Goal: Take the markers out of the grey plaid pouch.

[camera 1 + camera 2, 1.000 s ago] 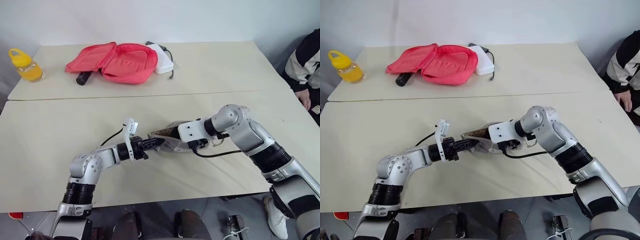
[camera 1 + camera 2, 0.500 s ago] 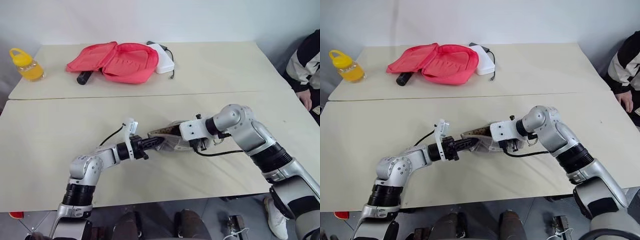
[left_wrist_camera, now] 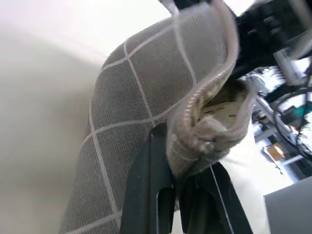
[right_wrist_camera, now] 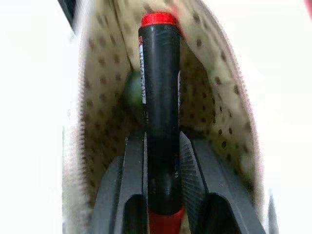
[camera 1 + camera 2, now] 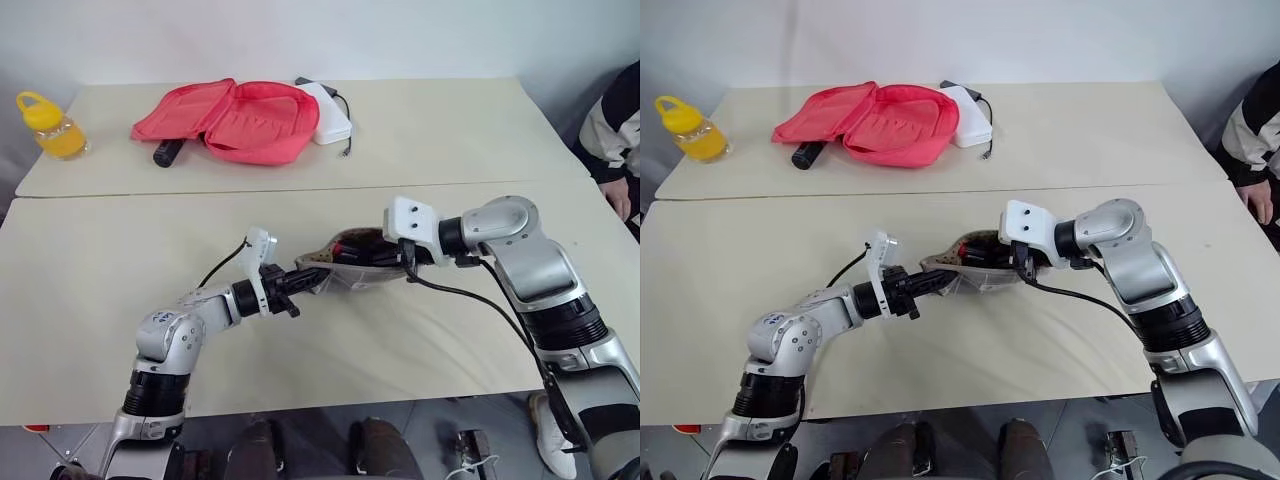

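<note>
While our left gripper (image 3: pixel 183 195) has its fingers pinched tight on the near-left corner of the grey plaid pouch (image 5: pixel 350 270), held just off the near table (image 5: pixel 100 300) at centre, our right gripper (image 4: pixel 163 195) sits in the pouch mouth w/ fingers clamped on the dark marker (image 4: pixel 160 97), red cap pointing into the lining. Green marker (image 4: pixel 131 92) lies deeper, beside it against the dotted fabric. To do this well we should draw the dark one straight out along its length, keep the left pinch firm so the mouth stays wide, & avoid snagging the zip edge.
</note>
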